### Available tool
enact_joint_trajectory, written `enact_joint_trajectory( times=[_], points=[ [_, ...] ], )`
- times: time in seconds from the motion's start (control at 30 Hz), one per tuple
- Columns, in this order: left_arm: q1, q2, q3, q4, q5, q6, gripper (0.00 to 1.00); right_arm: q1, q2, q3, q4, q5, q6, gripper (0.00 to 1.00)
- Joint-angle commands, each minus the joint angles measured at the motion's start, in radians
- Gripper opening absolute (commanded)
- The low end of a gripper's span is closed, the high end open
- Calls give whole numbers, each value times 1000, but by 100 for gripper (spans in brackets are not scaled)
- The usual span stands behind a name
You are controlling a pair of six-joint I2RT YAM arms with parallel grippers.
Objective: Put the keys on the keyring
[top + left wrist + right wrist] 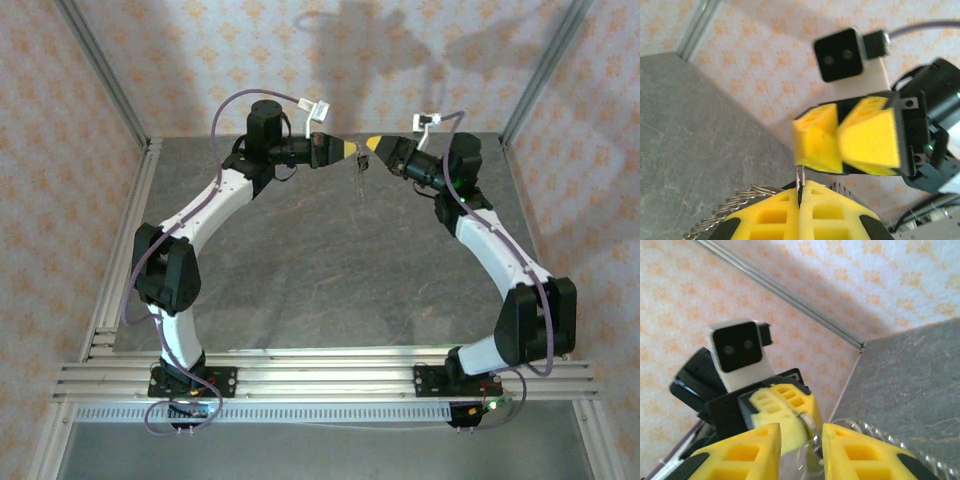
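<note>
- top cam: high up, well back from the jaws, looking down on the bench (330, 280), far off
- wrist cams: just behind their own jaws, close up, facing each other
- all three share the spot where both jaws meet

A grey mottled tabletop (330, 270) sits inside orange-patterned walls (50, 150), with aluminium rails (330, 375) along its near edge.

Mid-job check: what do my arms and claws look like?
The left arm and right arm have white curved links with black joints, and a purple cable runs along each. The left claw and right claw have blocky yellow fingers with square recesses on black mounts. A small white camera box with a black face sits on each wrist.
</note>
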Motion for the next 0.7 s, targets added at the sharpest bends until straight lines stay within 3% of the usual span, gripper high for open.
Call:
enact_joint_trajectory(
  times=[0.0, 0.23, 0.43, 0.67],
  points=[
    [3, -67, -23, 197, -58, -103, 0, -6, -110, -30, -6, 86, -45, 33],
    [-4, -94, -54, 262, -86, -148, 0, 3, -226, -103, -133, 184, -195, 48],
    [-18, -100, -78, 344, -105, -213, 0, 56, -255, -92, -264, 301, -343, 49],
    [-31, -116, -96, 341, -108, -204, 0, 107, -248, -82, -256, 313, -389, 50]
  ],
)
